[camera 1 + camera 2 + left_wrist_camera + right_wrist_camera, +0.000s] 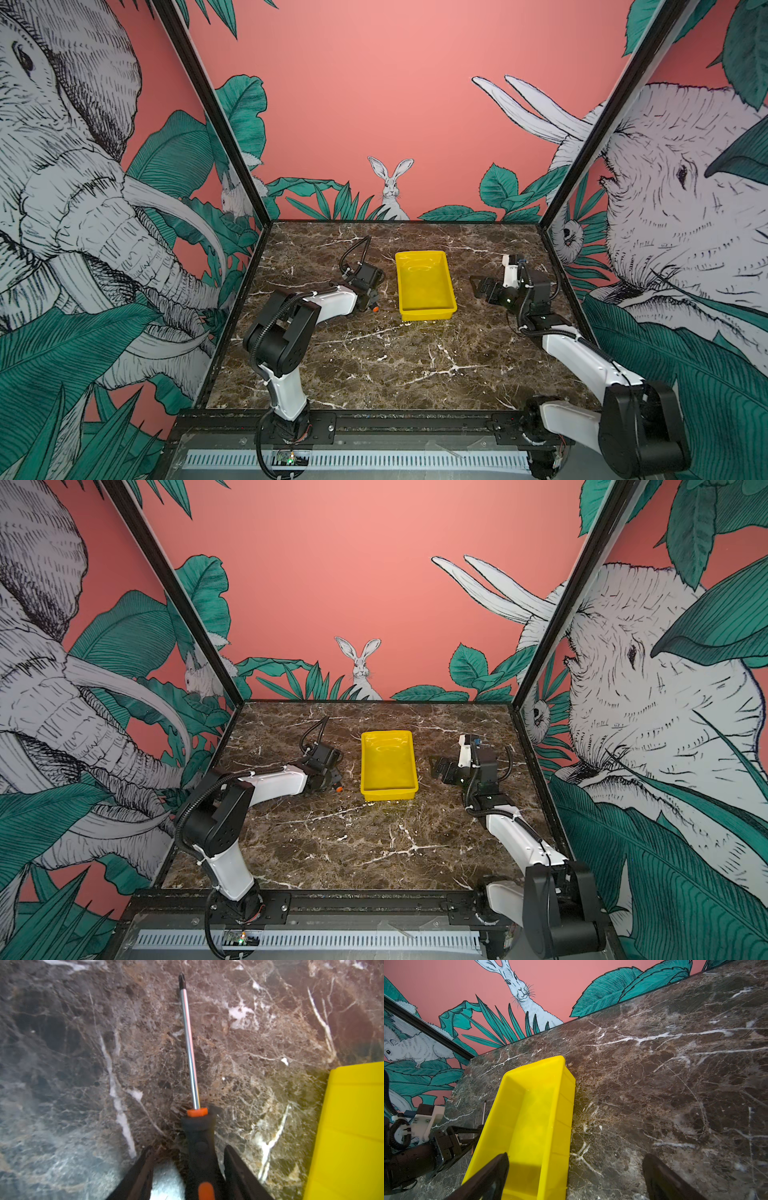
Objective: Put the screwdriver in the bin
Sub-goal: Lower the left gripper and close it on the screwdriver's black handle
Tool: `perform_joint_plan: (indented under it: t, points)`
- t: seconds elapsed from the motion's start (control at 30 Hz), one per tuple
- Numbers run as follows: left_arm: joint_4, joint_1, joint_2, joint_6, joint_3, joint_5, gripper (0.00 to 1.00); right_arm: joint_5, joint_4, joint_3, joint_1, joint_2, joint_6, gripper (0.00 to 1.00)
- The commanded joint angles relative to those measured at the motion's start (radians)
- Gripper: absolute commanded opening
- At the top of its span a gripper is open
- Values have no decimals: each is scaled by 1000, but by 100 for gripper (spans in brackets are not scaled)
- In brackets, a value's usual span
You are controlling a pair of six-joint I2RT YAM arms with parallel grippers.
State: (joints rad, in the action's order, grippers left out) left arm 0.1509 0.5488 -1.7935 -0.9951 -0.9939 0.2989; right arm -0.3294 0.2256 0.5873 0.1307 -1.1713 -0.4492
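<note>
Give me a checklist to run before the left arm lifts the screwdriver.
1. Handle of the screwdriver sits between the fingers of the left hand: ok.
2. Grip closed firmly on the handle: not ok; gaps show on both sides.
3. Shaft lies free on the table, nothing on it: ok.
4. The bin is empty and close beside the screwdriver: ok.
5. The right hand is open, off the bin's other side, out of the path: ok.
6. Grasp centred along the handle's length: cannot tell; the wrist view cuts the handle's end off.
</note>
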Motion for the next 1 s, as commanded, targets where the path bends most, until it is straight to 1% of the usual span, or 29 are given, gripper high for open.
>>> perform_joint_plan:
  t: [0.0,0.1,0.23,0.3,0.37,0.4,0.5,0.57,0.73,0.87,0.93,0.97]
  points:
    - [18,2,-2,-8,-18,11,46,11,30,-13,3,24,3,100]
    - [17,2,-4,-4,-18,14,39,10,32,-14,3,18,1,100]
    - [25,1,-3,4,-20,25,33,0,44,-9,3,-7,-2,100]
    - [28,-2,-5,8,-22,25,32,-7,50,-7,3,-18,-6,100]
    - [26,-6,-3,10,-19,17,33,-5,62,-9,3,-25,-11,100]
    - [14,-6,-1,13,-11,17,35,-8,64,-6,3,-31,-11,100]
    - [-27,-18,-11,20,3,-7,46,-16,68,0,4,-44,-14,100]
    - [-27,-26,-22,28,-3,-27,47,-14,77,2,3,-49,-16,100]
    - [-9,-29,-41,48,-25,-31,42,-7,77,4,3,-56,-14,100]
    - [17,-29,-50,49,-36,-9,32,-8,78,3,4,-65,-13,100]
    - [13,-29,-43,47,-29,-1,25,-7,77,3,3,-66,-13,100]
    - [16,-29,-40,49,-28,7,23,-7,78,5,3,-66,-12,100]
